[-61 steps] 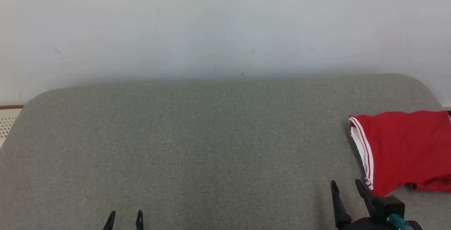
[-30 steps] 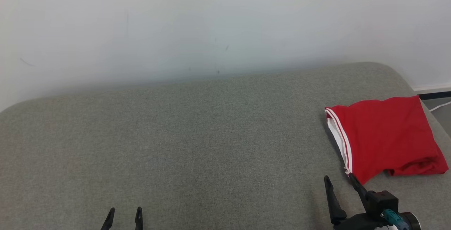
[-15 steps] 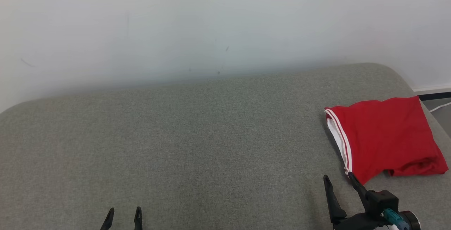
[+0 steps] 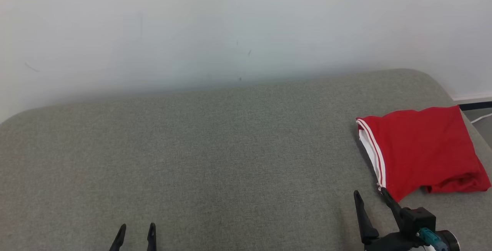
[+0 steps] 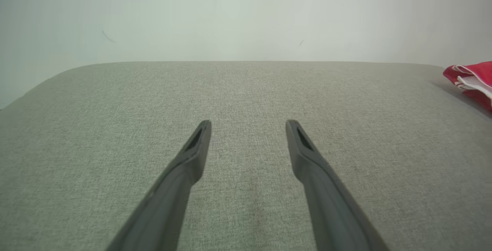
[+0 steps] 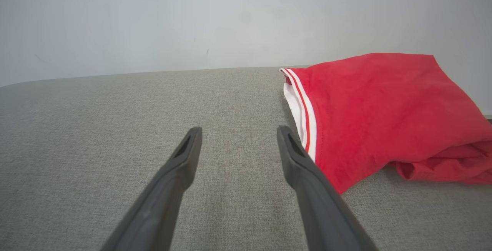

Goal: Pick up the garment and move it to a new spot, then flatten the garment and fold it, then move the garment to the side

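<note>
Head view, nearest the robot: the left gripper (image 4: 137, 228) shows two dark fingertips at the lower left, spread and empty over bare cloth, well apart from the work. It looks parked there so that it stays out of the way. At the lower right, the right gripper (image 4: 369, 192) also has its fingers wide apart and holds nothing. Its outer fingertip reaches to the near corner of the red fabric garment with white-striped trim (image 4: 423, 151); whether it touches that corner cannot be told. In the right wrist view the striped hem lies just beside that finger, so this arm seems placed either to take the hem or to back away from it.

The garment lies loosely doubled over near the right end of the grey fabric-covered padded table (image 4: 211, 147), with its white lining showing at the striped edge and a bunched fold on the near right side. Beyond the rounded far edge of the table stands a plain pale wall (image 4: 230, 20).

Compared with two seconds ago, the whole picture has swung: the garment, then cut by the right border, now shows whole, which is the camera turning, not the cloth moving. Over the last second almost nothing has changed; both pairs of fingers remain spread.
</note>
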Tool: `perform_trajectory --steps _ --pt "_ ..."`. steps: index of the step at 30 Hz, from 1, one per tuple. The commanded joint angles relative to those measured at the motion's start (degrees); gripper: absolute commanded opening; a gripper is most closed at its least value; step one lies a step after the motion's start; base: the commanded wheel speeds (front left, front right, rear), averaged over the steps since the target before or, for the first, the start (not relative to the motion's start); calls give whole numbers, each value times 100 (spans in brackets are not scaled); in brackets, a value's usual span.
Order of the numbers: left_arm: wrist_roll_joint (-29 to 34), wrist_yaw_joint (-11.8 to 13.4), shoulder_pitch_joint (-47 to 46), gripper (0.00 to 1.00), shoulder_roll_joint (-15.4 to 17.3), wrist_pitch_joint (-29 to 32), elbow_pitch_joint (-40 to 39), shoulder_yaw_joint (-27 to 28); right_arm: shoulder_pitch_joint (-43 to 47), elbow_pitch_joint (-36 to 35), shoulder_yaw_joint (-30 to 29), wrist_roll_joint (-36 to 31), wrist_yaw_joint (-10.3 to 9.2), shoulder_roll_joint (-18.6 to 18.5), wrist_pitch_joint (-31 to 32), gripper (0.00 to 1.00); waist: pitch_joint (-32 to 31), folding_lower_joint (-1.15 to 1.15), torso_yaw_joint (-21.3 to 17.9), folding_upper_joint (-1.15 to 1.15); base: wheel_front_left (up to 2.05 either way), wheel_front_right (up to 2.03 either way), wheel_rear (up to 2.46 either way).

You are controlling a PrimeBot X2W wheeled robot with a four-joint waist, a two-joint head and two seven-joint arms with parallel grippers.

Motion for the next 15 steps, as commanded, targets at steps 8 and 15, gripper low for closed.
perform_trajectory --steps 8,15 --pt "-291 -45 40 0 -15 143 251 87 170 204 -59 291 0 54 88 0 8 0 23 0 0 0 0" --pt "-1123 -140 -42 0 -12 350 260 178 140 105 -234 1104 0 107 287 0 28 0 72 0 0 0 0"
